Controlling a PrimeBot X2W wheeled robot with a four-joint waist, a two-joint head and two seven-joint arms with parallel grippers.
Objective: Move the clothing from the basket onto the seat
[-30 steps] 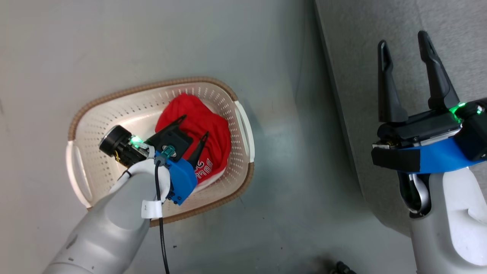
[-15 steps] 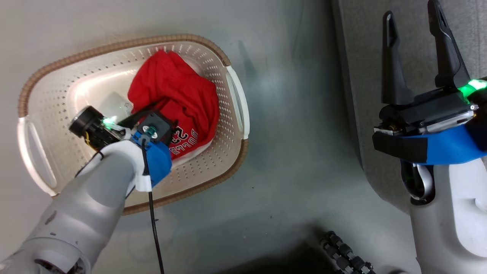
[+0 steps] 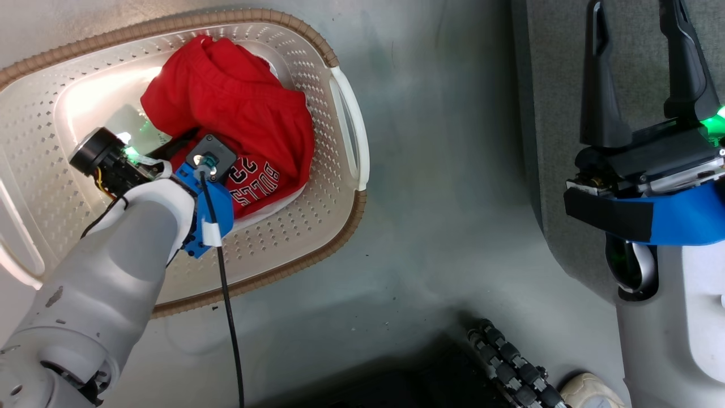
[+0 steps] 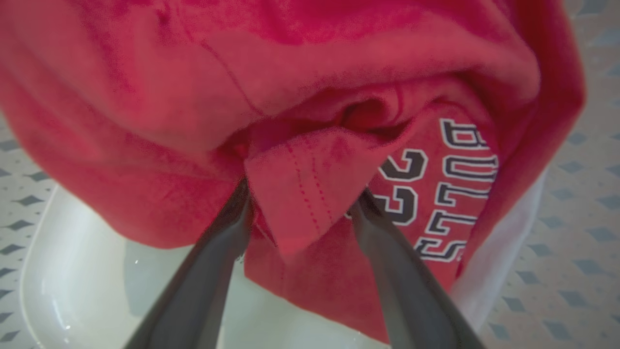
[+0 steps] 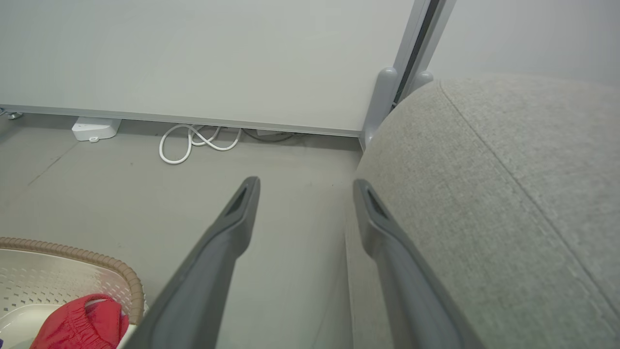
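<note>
Down in the basket (image 3: 346, 113), the left hand (image 4: 302, 191) sits spread, one finger on either side of a stitched fold of the clothing (image 3: 238, 107), which lies heaped inside. No pinch yet. The smart play looks like this: press slightly deeper so the squeeze catches thick cloth, not just hem, then lift straight up. The right hand (image 5: 305, 183) hangs spread beside the seat (image 5: 508, 194).

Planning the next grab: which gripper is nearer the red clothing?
Left. The left gripper is down in the basket, its open jaws either side of a fold of the red clothing. The right gripper is open too, off by the grey seat, away from the basket.
</note>
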